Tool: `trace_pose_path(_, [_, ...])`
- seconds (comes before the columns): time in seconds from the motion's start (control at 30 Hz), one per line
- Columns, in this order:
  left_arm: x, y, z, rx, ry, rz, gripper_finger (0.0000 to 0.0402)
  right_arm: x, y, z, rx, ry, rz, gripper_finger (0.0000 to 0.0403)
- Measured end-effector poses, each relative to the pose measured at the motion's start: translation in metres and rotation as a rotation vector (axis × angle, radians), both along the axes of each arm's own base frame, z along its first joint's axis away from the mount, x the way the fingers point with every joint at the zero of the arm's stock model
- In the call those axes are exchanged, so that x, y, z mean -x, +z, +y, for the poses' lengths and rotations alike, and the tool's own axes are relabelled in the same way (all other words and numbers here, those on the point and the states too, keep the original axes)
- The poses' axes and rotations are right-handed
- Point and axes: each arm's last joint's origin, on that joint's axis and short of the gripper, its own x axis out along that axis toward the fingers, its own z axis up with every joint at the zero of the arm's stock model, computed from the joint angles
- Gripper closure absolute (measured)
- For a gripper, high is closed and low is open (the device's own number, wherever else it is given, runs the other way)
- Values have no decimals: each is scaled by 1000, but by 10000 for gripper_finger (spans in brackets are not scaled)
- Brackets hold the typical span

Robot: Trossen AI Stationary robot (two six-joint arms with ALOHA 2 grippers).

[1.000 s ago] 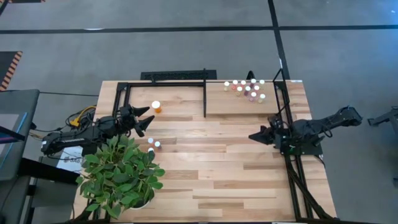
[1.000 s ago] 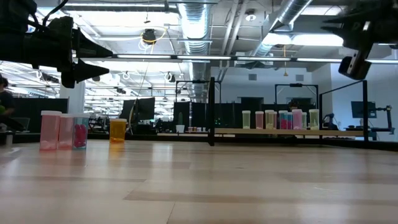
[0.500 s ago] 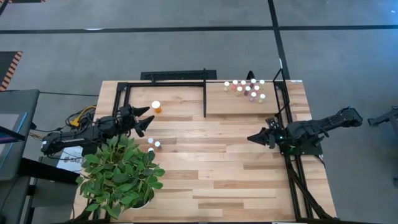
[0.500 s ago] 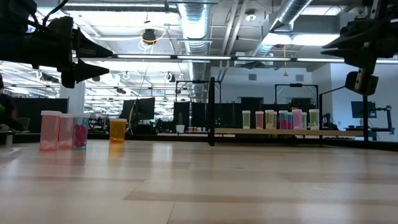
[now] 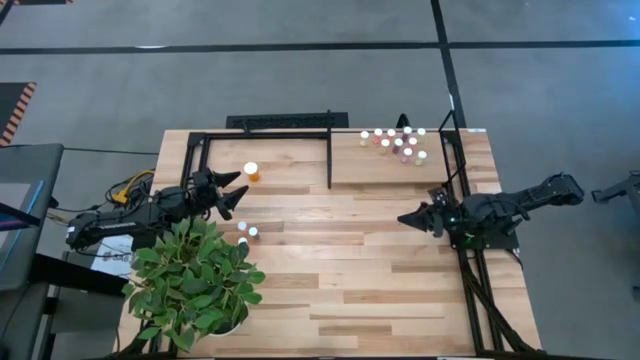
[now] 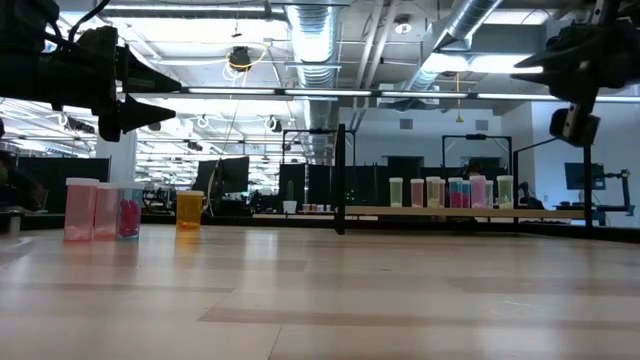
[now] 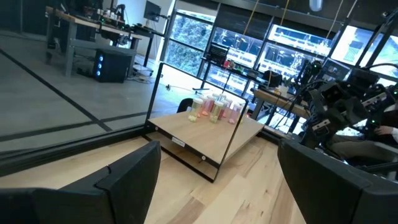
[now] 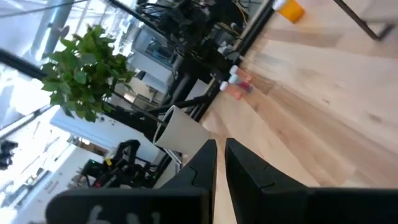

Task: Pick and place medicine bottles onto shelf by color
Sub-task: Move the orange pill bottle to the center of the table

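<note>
Left hand hangs spread and empty near the orange bottle; right hand hovers clenched, empty, above the counter.

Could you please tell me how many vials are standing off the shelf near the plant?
3 vials cluster on the tabletop beside the plant; in the low view they stand at far left, touching. Leaves could hide more.
</note>
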Motion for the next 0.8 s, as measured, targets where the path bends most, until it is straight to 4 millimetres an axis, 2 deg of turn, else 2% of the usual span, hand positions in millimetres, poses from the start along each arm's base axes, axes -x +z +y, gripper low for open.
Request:
trace_pose_path(0.23, [0, 0, 0, 0, 0, 0, 90, 0, -2, 0, 123, -4, 27, 347])
trace_pose_path(0.57, [0, 0, 0, 0, 0, 0, 90, 6, -29, -2, 170, 2, 302, 347])
trace_pose_path(0.8, [0, 0, 0, 0, 0, 0, 90, 11, -40, -4, 204, 4, 422, 347])
